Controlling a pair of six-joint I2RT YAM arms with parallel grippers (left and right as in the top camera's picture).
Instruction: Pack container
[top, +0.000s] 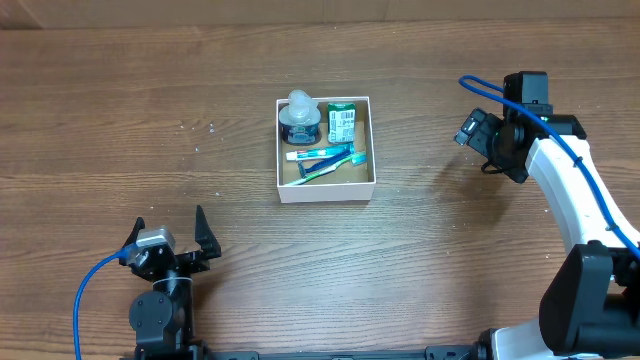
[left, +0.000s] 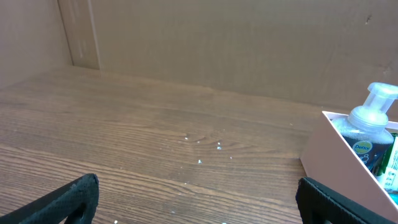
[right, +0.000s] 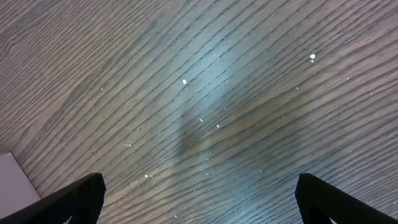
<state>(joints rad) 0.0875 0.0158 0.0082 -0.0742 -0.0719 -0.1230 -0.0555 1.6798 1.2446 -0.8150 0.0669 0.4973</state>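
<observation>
Splayed left claw (top: 169, 219); container (top: 325, 192) with pump bottle (left: 368, 127), blue label (left: 362, 149) illegible.

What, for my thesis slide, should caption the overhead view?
Left gripper and right gripper, open, away from the white container holding a pump bottle, green box and toothbrush.

There are one container (top: 325, 192), one pump bottle (top: 299, 118), one green carton (top: 342, 122), one toothbrush, one razor, one toothpaste tube and two robot arms (top: 565, 170).
</observation>
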